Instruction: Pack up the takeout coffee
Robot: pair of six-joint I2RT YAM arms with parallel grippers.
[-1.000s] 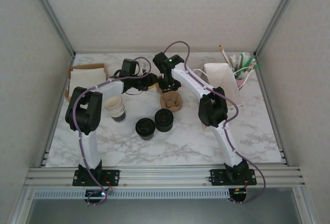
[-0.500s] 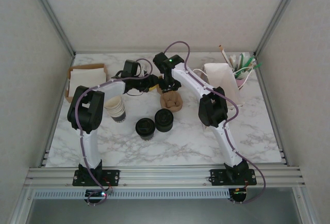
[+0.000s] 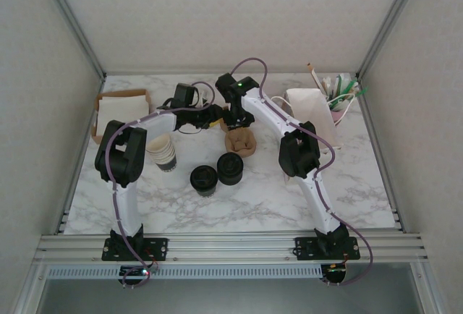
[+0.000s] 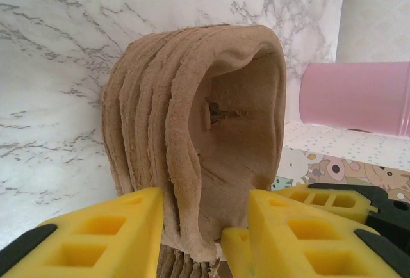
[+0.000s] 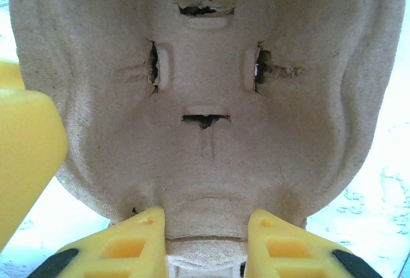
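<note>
- Upper left of the top view: a brown tray (image 3: 101,104) holding white napkins (image 3: 120,108), against the left wall.
- Left of centre: a stack of lidless cream cups (image 3: 163,152), tilted, touching the left arm's elbow in this view.
- Lower centre: the takeout coffee (image 3: 204,179) seems to be the left of 2 black-topped round things on the marble table (image 3: 260,198). From above I cannot tell it for sure from the black round thing (image 3: 230,168) just beside it to the right. Both are well clear of the pincers.
- Just above centre: the left gripper (image 3: 215,116) reaches in from the left. In the left wrist view its (image 4: 204,201) 2 yellow fingers (image 4: 102,233) stand partly apart and are near the rim of the stack of pulp cup carriers (image 4: 192,111), but it does not have hold of that stack yet.
- Centre of the top view: the stack of pulp cup carriers (image 3: 241,142) lies on the table, right under both pincers.
- The right gripper (image 3: 235,120) comes down on the same stack. In the right wrist view its (image 5: 205,217) fingers (image 5: 288,246) are narrowed onto the carrier's lower edge (image 5: 205,130), pinching it.
- Upper right: a white napkin box (image 3: 304,100), then a pink holder (image 3: 337,115) with straws (image 3: 334,86) at the right wall.
</note>
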